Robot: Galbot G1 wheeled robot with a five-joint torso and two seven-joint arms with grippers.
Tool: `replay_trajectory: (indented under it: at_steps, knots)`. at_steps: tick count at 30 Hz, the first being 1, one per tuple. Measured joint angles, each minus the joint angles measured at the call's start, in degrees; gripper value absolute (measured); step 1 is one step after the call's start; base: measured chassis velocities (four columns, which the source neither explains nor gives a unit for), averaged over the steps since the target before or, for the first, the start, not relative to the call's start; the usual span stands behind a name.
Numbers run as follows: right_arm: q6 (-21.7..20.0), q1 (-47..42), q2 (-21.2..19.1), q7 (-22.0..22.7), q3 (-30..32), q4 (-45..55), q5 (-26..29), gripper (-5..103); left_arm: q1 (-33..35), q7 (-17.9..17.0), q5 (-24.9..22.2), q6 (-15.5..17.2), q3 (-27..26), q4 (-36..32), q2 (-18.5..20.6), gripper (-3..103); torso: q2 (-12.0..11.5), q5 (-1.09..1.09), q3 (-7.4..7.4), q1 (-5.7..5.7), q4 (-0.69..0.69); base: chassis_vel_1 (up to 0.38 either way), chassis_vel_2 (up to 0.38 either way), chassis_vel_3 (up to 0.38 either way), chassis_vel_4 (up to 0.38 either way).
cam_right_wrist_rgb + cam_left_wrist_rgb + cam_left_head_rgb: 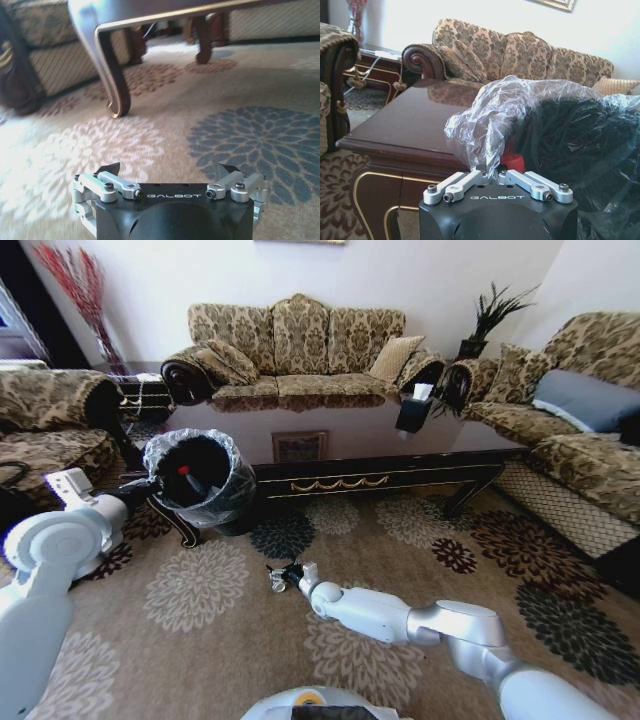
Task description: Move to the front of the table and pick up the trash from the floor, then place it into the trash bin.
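Observation:
The trash bin (200, 480), black with a crinkled clear liner, sits at the table's (350, 435) left front corner, its mouth tipped toward me. A bottle with a red cap (184, 472) lies inside it. My left gripper (152, 483) is at the rim, and in the left wrist view the left gripper (491, 175) is shut on a fold of the liner (485, 125), the red cap (514, 161) just behind. My right gripper (284, 575) is low over the floor (200, 590). In the right wrist view the right gripper (167, 172) is open, with bare carpet between its fingers.
A dark tissue box (413, 412) stands on the table's far right. Sofas (300, 345) ring the table on three sides. The table's curved leg (112, 85) stands ahead of the right gripper. Open carpet lies in front of the table.

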Motion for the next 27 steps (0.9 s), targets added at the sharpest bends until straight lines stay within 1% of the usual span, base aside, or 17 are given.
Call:
replay_trajectory:
  at_steps: [2, 4, 7, 8, 9, 10, 12, 13, 16, 17, 18, 19, 20, 21, 22, 24, 27]
  knots:
    - [-1.00, 1.11, 0.43, -4.28, -0.27, -3.06, -2.18, 100, 0.38, 0.00, -0.34, 0.13, -0.51, -0.55, -0.04, 3, 0.00, 0.00, 0.03, 0.02, 0.00, 0.000, 0.000, 0.000, 0.000]
    - [-1.05, 1.44, 0.71, -5.44, -0.43, -4.13, -2.85, 100, 0.50, -0.01, -0.45, 0.18, -0.68, -0.76, -0.04, 3, -0.01, 0.00, 0.03, 0.03, 0.00, 0.000, 0.000, 0.000, 0.000]
    - [-0.59, 3.26, 2.23, -13.99, -1.67, -11.22, -6.48, 100, 1.59, -1.20, -0.91, 0.85, -1.88, -2.26, 0.24, 3, 0.00, 0.01, 0.03, 0.02, 0.05, 0.000, 0.000, 0.000, 0.000]
    - [-0.59, 3.26, 2.23, -13.99, -1.67, -11.22, -6.48, 100, 1.59, -1.20, -0.91, 0.85, -1.88, -2.26, 0.24, 3, 0.00, 0.01, 0.03, 0.02, 0.05, 0.000, 0.000, 0.000, 0.000]
    - [-0.23, 3.57, 2.45, -16.26, -1.89, -13.04, -6.90, 100, 1.93, -2.01, -0.91, 0.92, -2.15, -2.54, 0.40, 3, 0.00, 0.01, 0.03, 0.02, 0.04, 0.000, 0.000, 0.000, 0.000]
    - [0.19, 4.07, 2.84, -19.89, -2.20, -15.80, -7.46, 100, 2.93, -3.61, -0.71, 0.94, -2.74, -2.90, 0.49, 3, 0.00, 0.01, 0.02, 0.02, 0.03, 0.000, 0.000, 0.000, 0.000]
    - [0.89, 4.61, 3.56, -24.46, -2.54, -19.18, -8.31, 100, 5.34, -5.12, -0.30, 0.94, -4.07, -3.36, 0.01, 3, 0.00, 0.02, 0.03, 0.02, 0.00, 0.000, 0.000, 0.000, 0.000]
    - [0.89, 4.61, 3.56, -24.46, -2.54, -19.18, -8.31, 100, 5.34, -5.12, -0.30, 0.94, -4.07, -3.36, 0.01, 3, 0.00, 0.02, 0.03, 0.02, 0.00, 0.000, 0.000, 0.000, 0.000]
    - [2.26, 5.12, 5.70, -32.20, -2.69, -25.65, -9.98, 100, 12.61, -6.52, 1.31, 0.98, -8.02, -3.92, -3.39, 3, -0.01, 0.00, 0.03, 0.02, 0.01, 0.000, 0.000, 0.000, 0.000]
    - [2.64, 5.11, 6.27, -33.27, -2.68, -26.98, -10.28, 100, 14.26, -6.60, 1.97, 1.01, -8.87, -3.93, -4.49, 3, 0.00, 0.00, 0.03, 0.02, 0.04, 0.000, 0.000, 0.000, 0.000]
    - [2.64, 5.11, 6.27, -33.27, -2.68, -26.98, -10.28, 100, 14.26, -6.60, 1.97, 1.01, -8.87, -3.93, -4.49, 3, 0.00, 0.00, 0.03, 0.02, 0.04, 0.000, 0.000, 0.000, 0.000]
    - [3.55, 4.98, 7.64, -35.34, -2.48, -29.92, -10.71, 100, 16.95, -6.65, 3.19, 1.02, -10.17, -3.93, -6.52, 3, 0.00, -0.01, 0.02, 0.02, 0.06, 0.000, 0.000, 0.000, 0.000]
    - [3.55, 4.98, 7.64, -35.34, -2.48, -29.92, -10.71, 100, 16.95, -6.65, 3.19, 1.02, -10.17, -3.93, -6.52, 3, 0.00, -0.01, 0.02, 0.02, 0.06, 0.000, 0.000, 0.000, 0.000]
    - [4.42, 4.68, 9.23, -37.15, -2.03, -32.74, -11.13, 100, 19.39, -6.50, 4.09, 1.03, -11.24, -3.73, -8.60, 3, 0.00, -0.01, 0.02, 0.02, 0.06, 0.000, 0.000, 0.000, 0.000]
    - [5.89, 4.21, 12.20, -39.55, -1.07, -37.34, -11.37, 100, 21.16, -5.95, 4.73, 1.03, -11.98, -3.01, -10.97, 3, 0.00, -0.02, 0.03, 0.02, 0.04, 0.000, 0.000, 0.000, 0.000]
    - [6.24, 4.12, 13.28, -40.08, -0.78, -38.60, -11.54, 100, 21.10, -5.82, 4.79, 1.01, -12.00, -2.88, -11.23, 3, 0.00, -0.02, 0.02, 0.02, 0.02, 0.000, 0.000, 0.000, 0.000]
    - [6.70, 3.95, 16.09, -40.68, 0.49, -42.44, -14.72, 100, 19.02, -5.64, 4.72, 0.95, -12.58, -2.44, -10.67, 3, 0.00, -0.01, 0.02, 0.03, 0.01, 0.000, 0.000, 0.000, 0.000]
